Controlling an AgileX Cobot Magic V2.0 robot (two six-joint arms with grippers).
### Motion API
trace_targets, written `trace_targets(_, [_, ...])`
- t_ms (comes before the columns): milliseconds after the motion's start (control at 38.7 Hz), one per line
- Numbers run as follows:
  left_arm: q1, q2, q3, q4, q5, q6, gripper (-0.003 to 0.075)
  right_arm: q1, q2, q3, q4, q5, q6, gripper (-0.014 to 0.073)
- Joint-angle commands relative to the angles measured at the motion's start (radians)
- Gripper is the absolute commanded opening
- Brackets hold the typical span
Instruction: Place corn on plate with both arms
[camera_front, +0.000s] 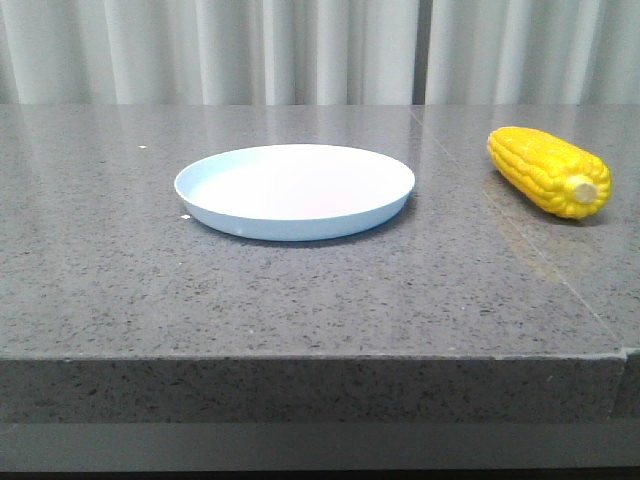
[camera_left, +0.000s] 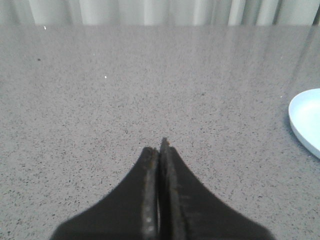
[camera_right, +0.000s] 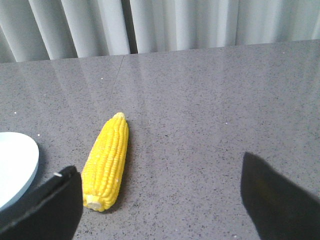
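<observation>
A bright yellow corn (camera_front: 549, 170) lies on the grey stone table at the right, its pale stub end toward the front. The pale blue-white plate (camera_front: 295, 190) rests empty at the table's middle, to the left of the corn. No arm shows in the front view. In the right wrist view my right gripper (camera_right: 160, 175) is open and wide, with the corn (camera_right: 106, 161) just inside its left finger and the plate's edge (camera_right: 17, 167) beyond. My left gripper (camera_left: 160, 147) is shut on nothing over bare table, with the plate's rim (camera_left: 306, 120) off to one side.
The table's front edge (camera_front: 300, 355) runs across the lower front view. A seam (camera_front: 520, 235) in the stone passes just left of the corn. White curtains (camera_front: 300, 50) hang behind the table's far edge.
</observation>
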Motion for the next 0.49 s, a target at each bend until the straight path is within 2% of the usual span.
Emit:
trace_targets(0, [0.002,-0.107,0.019,0.001,-0.101,-0.002,-0.0020,-0.005,0.011,-0.038,0.001,-0.075,-0.006,0.0661])
trace_targets(155, [0.002,-0.217,0.052,0.001,-0.105,-0.002,-0.0020,-0.005,0.011,-0.038,0.001,-0.075,-0.006,0.0661])
trace_targets(466, [0.002,-0.229,0.052,0.001,-0.105,-0.002,-0.0020,-0.005,0.011,-0.038,0.001,-0.082,-0.006,0.0661])
